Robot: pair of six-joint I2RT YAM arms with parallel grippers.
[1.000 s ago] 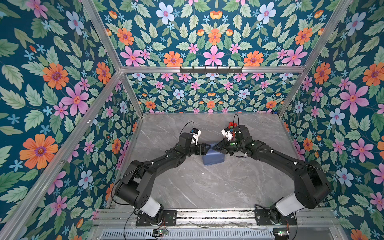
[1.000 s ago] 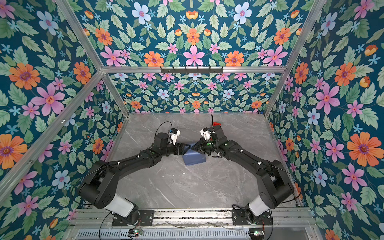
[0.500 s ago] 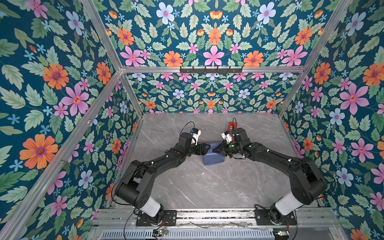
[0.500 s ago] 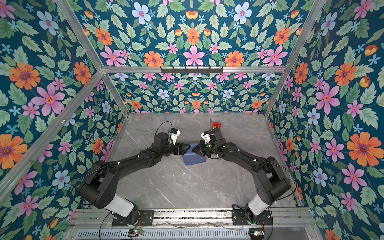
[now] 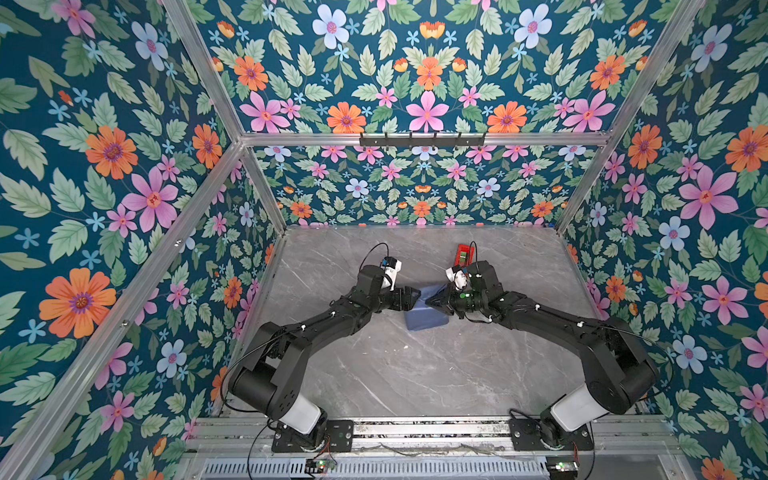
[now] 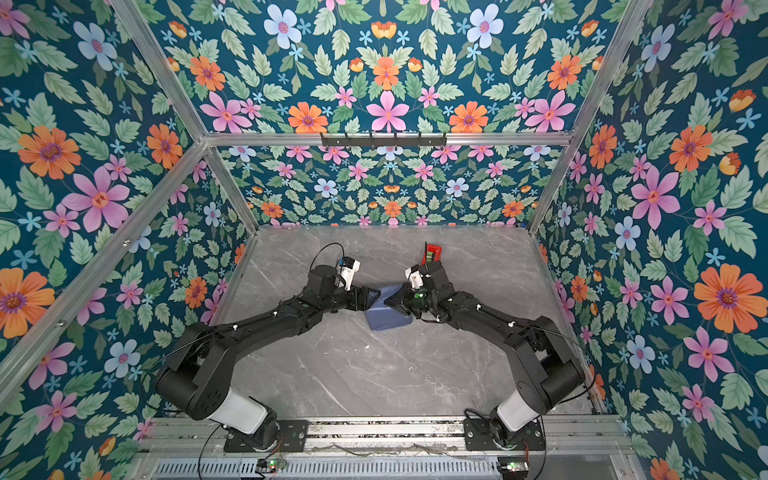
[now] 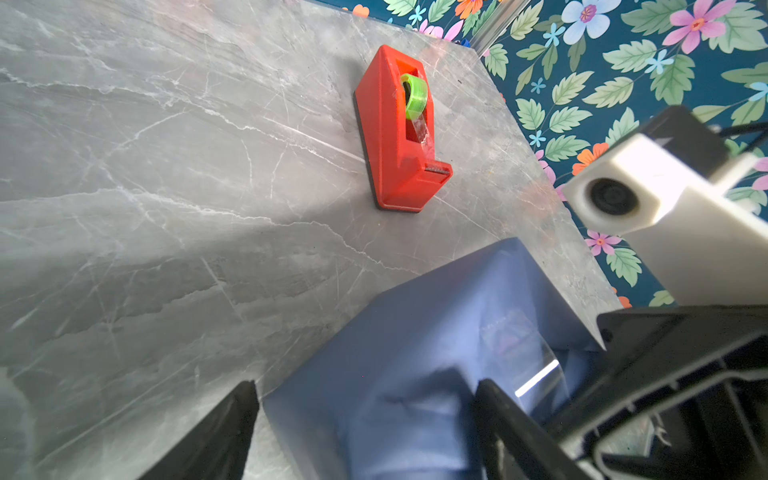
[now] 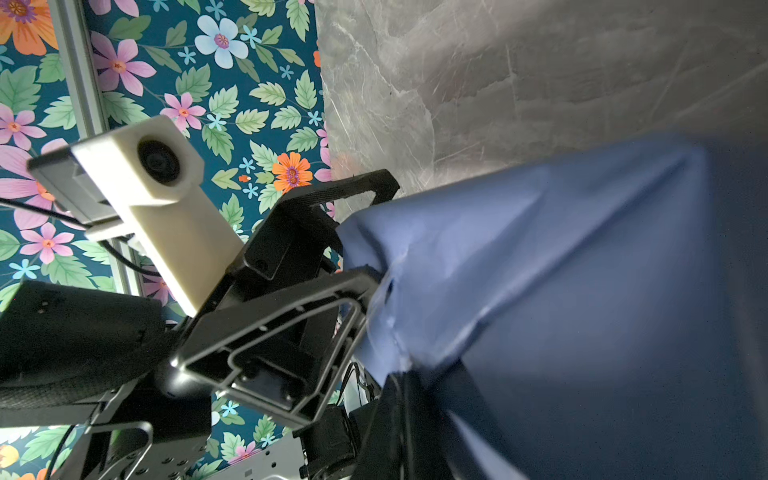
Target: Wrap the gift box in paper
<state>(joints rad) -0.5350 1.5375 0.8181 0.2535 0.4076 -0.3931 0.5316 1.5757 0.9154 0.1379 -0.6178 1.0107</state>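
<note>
The paper (image 5: pixel 426 316) (image 6: pixel 387 318), slate-blue, is folded round a squarish parcel at mid-table; the gift box is hidden beneath it. In the left wrist view the paper (image 7: pixel 415 332) carries a clear tape strip (image 7: pixel 519 345). My left gripper (image 5: pixel 413 297) (image 6: pixel 373 297) (image 7: pixel 365 386) is open, its jaws straddling the parcel's left end. My right gripper (image 5: pixel 434 300) (image 6: pixel 391 300) (image 8: pixel 399 399) is shut, its tips against the folded paper (image 8: pixel 540 270) at the parcel's right end. Whether paper is pinched between them I cannot tell. The left gripper (image 8: pixel 380 235) shows opposite in the right wrist view.
A red tape dispenser (image 5: pixel 464 254) (image 6: pixel 432 252) (image 7: pixel 399 133) with a green roll stands behind the right wrist, toward the back wall. Grey marble tabletop (image 5: pixel 415 374) stretches in front of the parcel. Floral walls close three sides.
The left jaws have widened slightly around the parcel's end. The right wrist has shifted a little, and more of the red dispenser shows behind it. The parcel stays put.
</note>
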